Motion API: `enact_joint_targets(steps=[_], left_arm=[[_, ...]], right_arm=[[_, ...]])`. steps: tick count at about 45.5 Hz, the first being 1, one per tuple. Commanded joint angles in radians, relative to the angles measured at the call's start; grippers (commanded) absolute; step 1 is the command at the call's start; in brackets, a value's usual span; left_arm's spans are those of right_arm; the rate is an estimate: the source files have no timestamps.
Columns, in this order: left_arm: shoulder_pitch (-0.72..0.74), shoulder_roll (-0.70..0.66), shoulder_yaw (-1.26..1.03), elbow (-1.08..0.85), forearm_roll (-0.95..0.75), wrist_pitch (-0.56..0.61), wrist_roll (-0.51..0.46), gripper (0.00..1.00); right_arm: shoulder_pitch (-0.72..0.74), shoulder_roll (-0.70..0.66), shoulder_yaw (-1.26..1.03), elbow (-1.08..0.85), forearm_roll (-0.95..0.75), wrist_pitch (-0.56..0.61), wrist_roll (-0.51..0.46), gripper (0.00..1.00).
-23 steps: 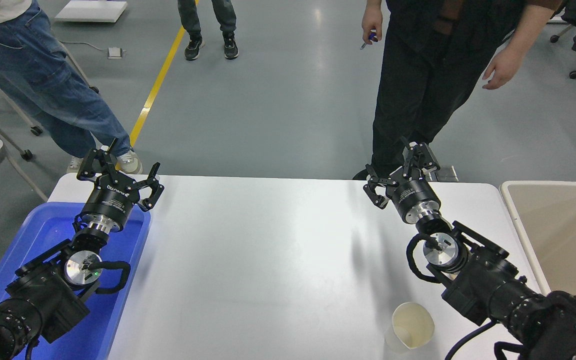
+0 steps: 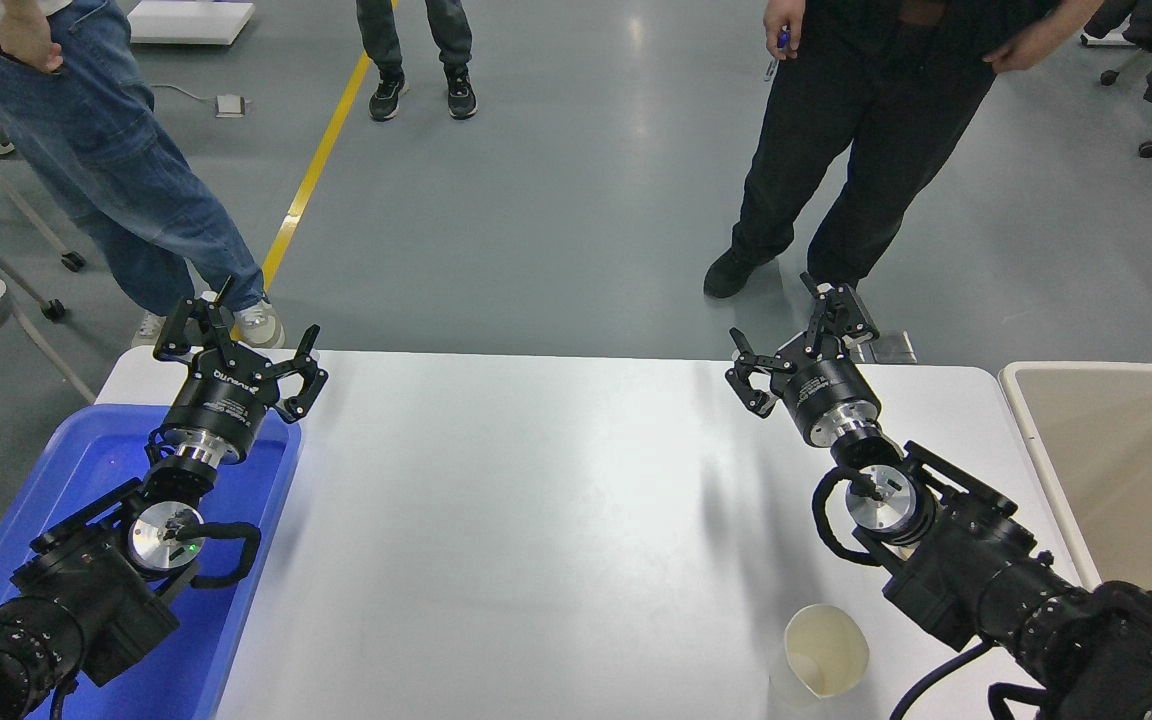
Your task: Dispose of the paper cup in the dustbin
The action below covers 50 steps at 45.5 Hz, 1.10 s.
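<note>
The paper cup (image 2: 821,653) stands upright near the table's front edge at the lower right; it is white with a cream inside. The beige dustbin (image 2: 1036,440) stands past the table's right end, its tan inside showing. My right gripper (image 2: 798,343) is open and empty near the table's far edge, well beyond the cup; the right arm passes just right of the cup. My left gripper (image 2: 236,345) is open and empty, parked above the far end of the blue tray at the left.
A blue plastic tray (image 2: 96,470) lies at the table's left end under the left arm. A person in black (image 2: 866,130) stands beyond the table's far edge near my right gripper. Another person in jeans (image 2: 106,170) stands at the far left.
The person in black has stepped back from the table's far edge. Both arms and the cup have not moved.
</note>
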Motion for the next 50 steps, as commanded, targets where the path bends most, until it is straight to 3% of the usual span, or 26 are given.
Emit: enact_joint_targets(steps=[1,8,23,50], left_arm=[[0.0,0.0,0.0,0.0,-0.001,0.0,0.0,1.0],[-0.001,0.002,0.001,0.0,-0.001,0.001,0.0,1.0],[0.0,0.002,0.0,0.0,-0.001,0.001,0.0,1.0],[-0.001,0.002,0.0,0.0,-0.001,0.001,0.0,1.0]], right_arm=[[-0.01,0.0,-0.005,0.085,-0.002,0.003,0.001,1.0],[-0.058,-0.107,-0.011,0.218,-0.054,-0.006,0.001,1.0],[-0.156,-0.466,-0.015,0.53,-0.251,-0.003,-0.002,1.0],[-0.369,-0.842,-0.052,0.847,-0.648,-0.006,0.023,1.0]])
